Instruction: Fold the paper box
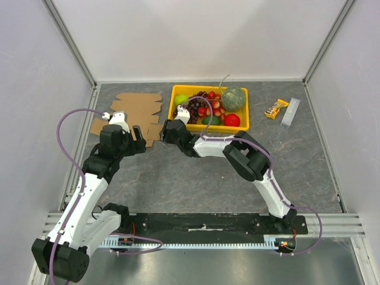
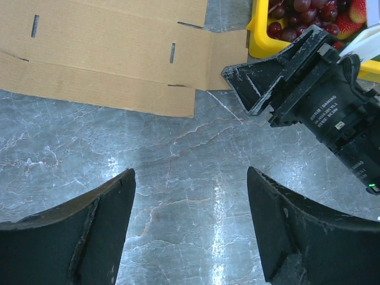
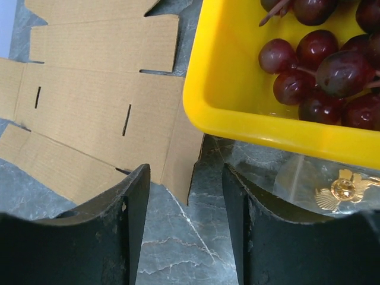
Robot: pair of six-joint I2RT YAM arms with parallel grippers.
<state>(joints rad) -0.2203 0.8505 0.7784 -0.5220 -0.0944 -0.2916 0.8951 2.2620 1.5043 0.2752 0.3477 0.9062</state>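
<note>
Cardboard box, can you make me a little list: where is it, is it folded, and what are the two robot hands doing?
paper box: flat, unfolded sheet on the table, left of the yellow tray
left gripper: open, empty, over bare table beside the box's near edge
right gripper: open, empty, above the box's flap by the tray's corner
folding: not started

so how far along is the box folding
Done: nothing folded yet. The paper box lies flat as a die-cut sheet, slots and flaps unbent, beside the yellow tray.
In hand: both arms are at its near edge. The left gripper and right gripper are open and hold nothing.
Left: gripping a flap, then every fold.
</note>
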